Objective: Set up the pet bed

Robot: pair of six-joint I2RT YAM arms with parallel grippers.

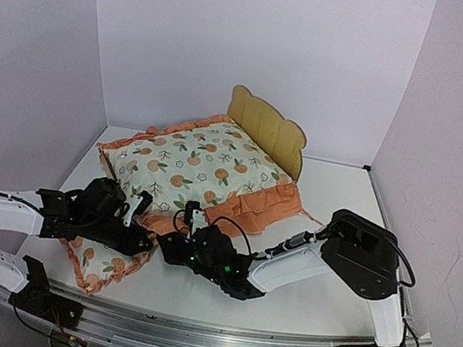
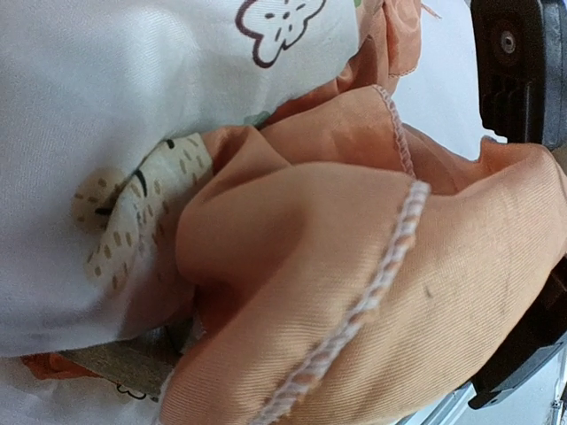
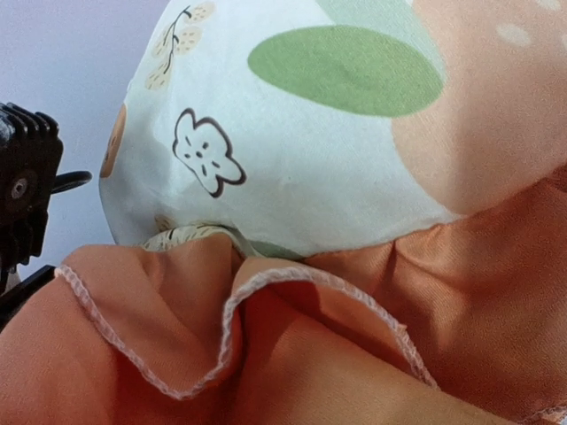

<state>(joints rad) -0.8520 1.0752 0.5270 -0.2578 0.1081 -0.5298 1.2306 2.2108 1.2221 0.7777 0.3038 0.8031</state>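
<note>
I see the bed (image 1: 267,133) mid-table, headboard at far right and long axis running toward near-left. The rest of the frame is buried under the sheet (image 1: 198,164). The left gripper (image 1: 135,206) pinches the sheet's ruffle. The right gripper (image 1: 193,218) is at the near ruffle; I can't tell its state.
</note>
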